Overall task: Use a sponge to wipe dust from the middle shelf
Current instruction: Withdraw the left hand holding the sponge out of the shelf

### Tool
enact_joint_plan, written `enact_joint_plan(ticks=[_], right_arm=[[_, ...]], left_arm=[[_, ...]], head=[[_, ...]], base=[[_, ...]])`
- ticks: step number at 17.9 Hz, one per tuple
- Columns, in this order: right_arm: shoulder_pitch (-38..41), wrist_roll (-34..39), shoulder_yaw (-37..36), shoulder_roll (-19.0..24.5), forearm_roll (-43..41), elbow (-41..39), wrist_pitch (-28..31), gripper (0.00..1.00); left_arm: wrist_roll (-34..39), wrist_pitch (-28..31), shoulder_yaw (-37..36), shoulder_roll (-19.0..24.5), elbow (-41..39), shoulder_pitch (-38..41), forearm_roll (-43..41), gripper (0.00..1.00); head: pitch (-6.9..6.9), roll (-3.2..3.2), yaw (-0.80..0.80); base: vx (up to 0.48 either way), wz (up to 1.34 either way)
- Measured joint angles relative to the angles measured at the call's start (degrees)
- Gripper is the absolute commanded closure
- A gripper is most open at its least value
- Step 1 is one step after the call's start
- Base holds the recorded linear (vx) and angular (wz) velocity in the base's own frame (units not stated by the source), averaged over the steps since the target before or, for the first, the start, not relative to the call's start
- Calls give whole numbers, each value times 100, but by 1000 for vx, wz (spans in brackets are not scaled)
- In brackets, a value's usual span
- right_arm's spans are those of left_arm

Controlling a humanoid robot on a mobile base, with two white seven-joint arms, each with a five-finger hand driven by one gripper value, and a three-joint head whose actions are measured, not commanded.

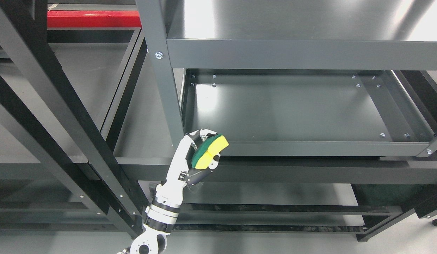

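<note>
A dark grey metal rack fills the head view. Its middle shelf point(292, 113) is a flat grey tray with a raised front rim point(310, 148). My left hand point(199, 151) comes up from the lower left and is shut on a yellow sponge with a green scouring layer point(208, 151). The hand holds the sponge at the shelf's front left corner, just at the front rim, beside the rack's front left post point(165, 70). The right hand does not show.
The top shelf point(303, 21) overhangs the middle shelf from above. A lower shelf point(268, 194) lies below. A second dark rack point(63, 106) stands to the left, with a red bar point(93, 19) behind it.
</note>
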Motion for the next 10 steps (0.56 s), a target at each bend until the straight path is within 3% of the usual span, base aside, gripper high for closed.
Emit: enact_joint_plan(ticks=[10], right_arm=[[0,0,0,0,0,0,0,0]], left_arm=[[-8,-12,255,-23,-80,159,86,100]], head=[[0,0,0]], base=[[0,0]])
